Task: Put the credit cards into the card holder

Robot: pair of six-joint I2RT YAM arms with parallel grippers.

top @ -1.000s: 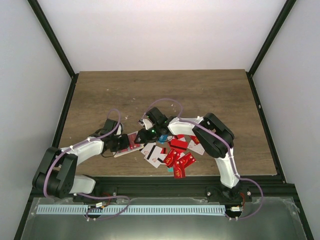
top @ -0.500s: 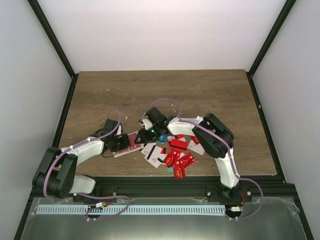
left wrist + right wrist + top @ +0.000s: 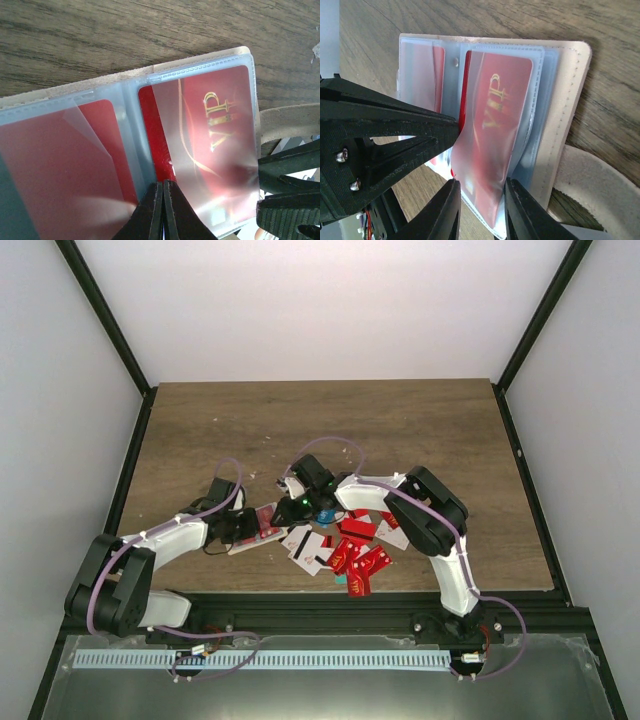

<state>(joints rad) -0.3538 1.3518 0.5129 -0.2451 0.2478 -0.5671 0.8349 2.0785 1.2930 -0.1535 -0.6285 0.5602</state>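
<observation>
The beige card holder [image 3: 200,62] lies open on the table, its clear plastic sleeves showing; it is also in the top view [image 3: 262,525] and the right wrist view [image 3: 570,100]. A red VIP card [image 3: 492,115] sits partly in its right sleeve [image 3: 215,130]. My left gripper [image 3: 163,187] is shut, its tips pressing on the holder's middle at the card's edge. My right gripper [image 3: 482,210] straddles the near end of the VIP card and its sleeve, fingers [image 3: 447,215] touching both sides. The heap of credit cards [image 3: 352,550], mostly red, lies right of the holder.
The holder's snap tab [image 3: 590,175] curls beside the right gripper. Both arms meet over the holder near the table's front edge [image 3: 330,592]. Black frame posts [image 3: 525,340] flank the wooden table.
Almost nothing. The right gripper has shifted very slightly at the holder; the left arm and the heap of cards have not moved.
</observation>
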